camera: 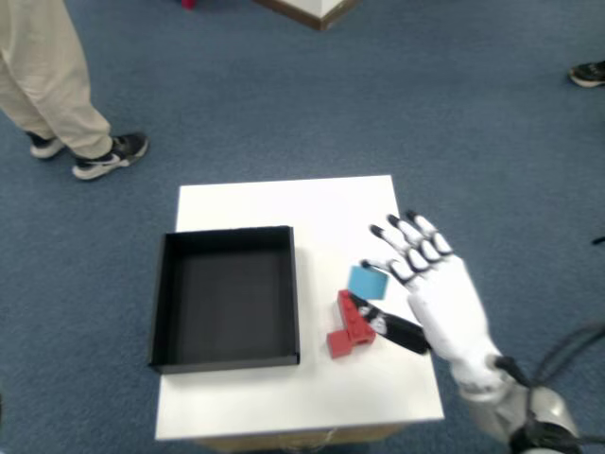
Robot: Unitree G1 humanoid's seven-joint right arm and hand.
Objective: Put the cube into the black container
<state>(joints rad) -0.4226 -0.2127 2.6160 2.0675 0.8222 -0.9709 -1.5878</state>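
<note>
Fingers (pixel 408 248) and thumb pinch blue cube (pixel 366 281); right hand (pixel 437 295) above table (pixel 284 213).

Blue cube (pixel 367 281), black container (pixel 224 298), red bricks (pixel 350 324)

The light over me is even and fairly bright, coming from above with no single strong source; the white counter (pixel 284 203) reads clean without blown-out glare; shadows are soft and short, a faint one under my right hand (pixel 442 298) at the right side, another thin one along the near wall of the black container (pixel 225 360), whose inside stays dark and flat; my fingers (pixel 408 248) look slightly smeared; the blue carpet (pixel 473 123) is grainy and soft toward the far edge; the near corners are a little blurred.
</note>
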